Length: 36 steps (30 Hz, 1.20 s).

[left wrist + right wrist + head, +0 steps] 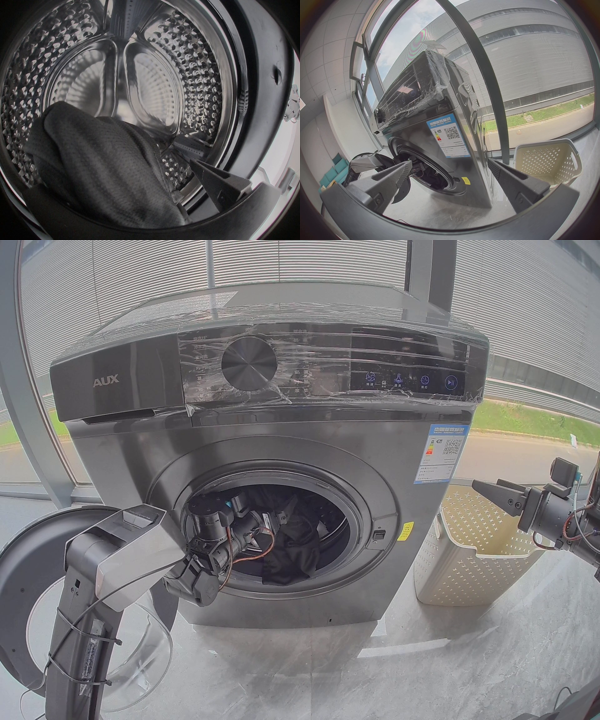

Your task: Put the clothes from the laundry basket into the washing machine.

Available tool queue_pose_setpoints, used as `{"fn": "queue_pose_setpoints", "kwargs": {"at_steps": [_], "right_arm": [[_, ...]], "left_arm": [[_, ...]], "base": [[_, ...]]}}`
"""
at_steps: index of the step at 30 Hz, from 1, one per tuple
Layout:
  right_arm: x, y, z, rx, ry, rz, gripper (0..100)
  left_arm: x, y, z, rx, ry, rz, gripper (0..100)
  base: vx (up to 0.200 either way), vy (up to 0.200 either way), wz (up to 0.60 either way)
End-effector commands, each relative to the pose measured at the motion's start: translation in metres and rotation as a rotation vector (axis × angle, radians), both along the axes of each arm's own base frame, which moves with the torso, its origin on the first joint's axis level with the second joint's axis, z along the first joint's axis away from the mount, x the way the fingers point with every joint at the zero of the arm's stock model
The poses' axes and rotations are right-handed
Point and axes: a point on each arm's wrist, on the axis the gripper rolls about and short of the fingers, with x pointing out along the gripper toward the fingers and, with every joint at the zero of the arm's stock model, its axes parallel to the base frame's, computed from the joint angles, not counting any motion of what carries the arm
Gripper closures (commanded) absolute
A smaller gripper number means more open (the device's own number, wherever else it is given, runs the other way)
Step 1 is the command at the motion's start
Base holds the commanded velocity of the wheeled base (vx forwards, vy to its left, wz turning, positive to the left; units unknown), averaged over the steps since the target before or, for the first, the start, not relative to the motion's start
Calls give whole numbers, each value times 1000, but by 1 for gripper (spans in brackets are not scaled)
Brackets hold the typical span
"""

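The grey washing machine stands with its round opening uncovered. My left gripper is inside the steel drum, jaws open. A dark mesh garment lies in the drum mouth, draped over one finger and hiding it; the other finger is bare. Part of the dark garment hangs over the lower rim of the opening. My right gripper hangs open and holds nothing, above the near rim of the cream laundry basket, also seen past the right gripper as the basket.
The machine's door is swung wide open to the left, its glass bowl low beside my left arm. The basket stands on the grey floor against the machine's right side. Windows and a pillar lie behind.
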Motion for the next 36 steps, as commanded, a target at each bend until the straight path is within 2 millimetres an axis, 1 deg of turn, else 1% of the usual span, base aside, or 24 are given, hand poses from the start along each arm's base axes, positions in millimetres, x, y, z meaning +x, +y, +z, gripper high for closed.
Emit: {"fn": "queue_pose_setpoints", "kwargs": {"at_steps": [1, 2, 3, 5, 7, 8, 9, 12, 14, 17, 18, 19, 20, 21, 22, 24, 28, 31, 33, 36], "right_arm": [[0, 1, 0, 0, 0, 4, 0], [0, 1, 0, 0, 0, 4, 0], [0, 1, 0, -1, -2, 7, 0], [-1, 1, 0, 0, -1, 5, 0], [-1, 1, 0, 0, -1, 5, 0], [-1, 1, 0, 0, -1, 5, 0], [-2, 1, 0, 0, -3, 5, 0], [-1, 1, 0, 0, -3, 7, 0], [-1, 1, 1, 1, -6, 5, 0], [-1, 1, 1, 1, -6, 5, 0], [-1, 1, 1, 1, -4, 7, 0], [-1, 1, 0, 0, -1, 7, 0], [0, 1, 1, 0, -3, 7, 0], [0, 1, 1, 0, -3, 7, 0], [0, 1, 1, 1, -6, 7, 0], [0, 1, 1, 1, -4, 7, 0], [0, 1, 0, 0, -1, 7, 0], [0, 1, 0, 0, -1, 7, 0], [0, 1, 1, 1, -4, 7, 0], [0, 1, 2, 1, -7, 5, 0]], "left_arm": [[5, -18, -11, 42, 66, -25, 0], [2, -18, -24, 86, 141, -30, 0], [4, -19, -25, 102, 151, -29, 0], [10, -25, -21, 100, 129, -32, 0], [15, -28, -13, 100, 121, -30, 0], [15, -28, -13, 100, 121, -30, 0], [19, -30, -7, 100, 116, -32, 0], [18, -29, -11, 104, 131, -32, 0], [15, -28, -17, 110, 146, -32, 0], [10, -31, -19, 108, 154, -43, 0], [2, -40, -17, 97, 164, -67, 0], [1, -40, -16, 94, 164, -69, 0], [-10, -47, -18, 69, 207, -86, 0], [-10, -47, -18, 69, 207, -86, 0], [-20, -52, -26, 36, 268, -88, 0], [-20, -51, -30, 24, 262, -54, 0], [-21, -57, -21, -39, 186, -10, 0], [-24, -60, -19, -75, 190, 8, 0], [-21, -62, -12, -131, 179, 56, 0], [-21, -71, 2, -194, 113, 41, 0]], "base": [[0, 0, 0], [0, 0, 0], [0, 0, 0], [0, 0, 0], [0, 0, 0], [0, 0, 0], [0, 0, 0], [0, 0, 0], [0, 0, 0], [0, 0, 0], [0, 0, 0], [0, 0, 0], [0, 0, 0], [0, 0, 0], [0, 0, 0], [0, 0, 0], [0, 0, 0], [0, 0, 0], [0, 0, 0], [0, 0, 0]]}}
